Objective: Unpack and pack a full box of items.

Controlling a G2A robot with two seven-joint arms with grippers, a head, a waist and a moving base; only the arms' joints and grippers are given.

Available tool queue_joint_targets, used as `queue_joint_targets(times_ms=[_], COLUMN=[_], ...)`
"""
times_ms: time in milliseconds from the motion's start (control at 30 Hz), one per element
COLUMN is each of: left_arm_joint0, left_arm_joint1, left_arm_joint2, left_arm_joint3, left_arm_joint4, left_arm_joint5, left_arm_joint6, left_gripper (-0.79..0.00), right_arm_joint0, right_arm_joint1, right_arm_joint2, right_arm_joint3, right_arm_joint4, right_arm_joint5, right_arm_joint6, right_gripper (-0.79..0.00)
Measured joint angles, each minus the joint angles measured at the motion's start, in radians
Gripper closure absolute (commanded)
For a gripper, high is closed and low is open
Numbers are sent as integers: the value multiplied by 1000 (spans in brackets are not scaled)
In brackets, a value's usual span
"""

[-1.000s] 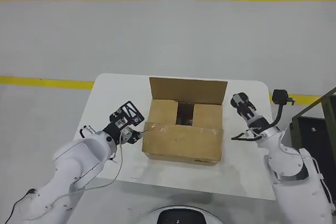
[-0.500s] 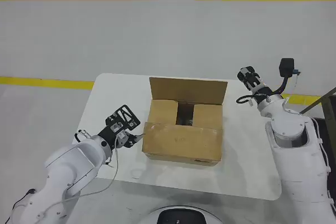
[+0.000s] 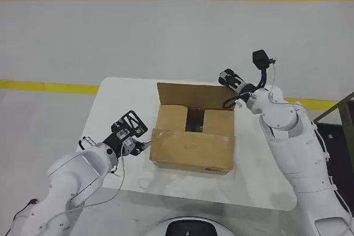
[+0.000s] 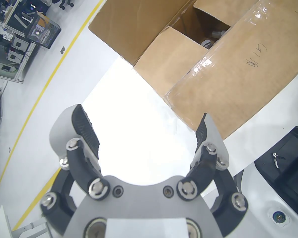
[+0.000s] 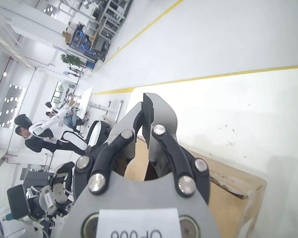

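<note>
A brown cardboard box [image 3: 192, 144] stands mid-table, its back flap [image 3: 197, 95] upright and its two side flaps folded in. A dark gap [image 3: 194, 120] between them shows several pale items [image 4: 209, 41] inside. The taped front flap [image 4: 238, 75] lies shut. My left gripper [image 3: 140, 143] hovers open beside the box's left front corner, empty [image 4: 141, 117]. My right gripper [image 3: 225, 75] is at the back flap's upper right corner, shut [image 5: 145, 105], just above the flap's edge [image 5: 221, 182], with nothing seen between its fingers.
The white table [image 3: 109, 103] has bare room to the left and right of the box. A yellow floor line [image 3: 41, 86] runs behind the table. A dark metal rack [image 3: 342, 121] stands past the right edge.
My right arm swung from the table's right side up and over to the back flap's right corner. My left gripper drew back slightly from the box's corner, then stayed still.
</note>
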Motion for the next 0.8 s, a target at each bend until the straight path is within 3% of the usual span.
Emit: queue_joint_targets(times_ms=[500,800], left_arm_joint0=[0,13], left_arm_joint1=[0,0], left_arm_joint2=[0,0], left_arm_joint3=[0,10], left_arm_joint4=[0,3], left_arm_joint5=[0,11], left_arm_joint6=[0,11], left_gripper=[-785,-785], right_arm_joint0=[-237,-345], right_arm_joint1=[31,30], right_arm_joint2=[45,-8], right_arm_joint3=[-240,-260], right_arm_joint4=[-45,-80], right_arm_joint5=[-20,-52], right_arm_joint6=[139,96], right_gripper=[0,0])
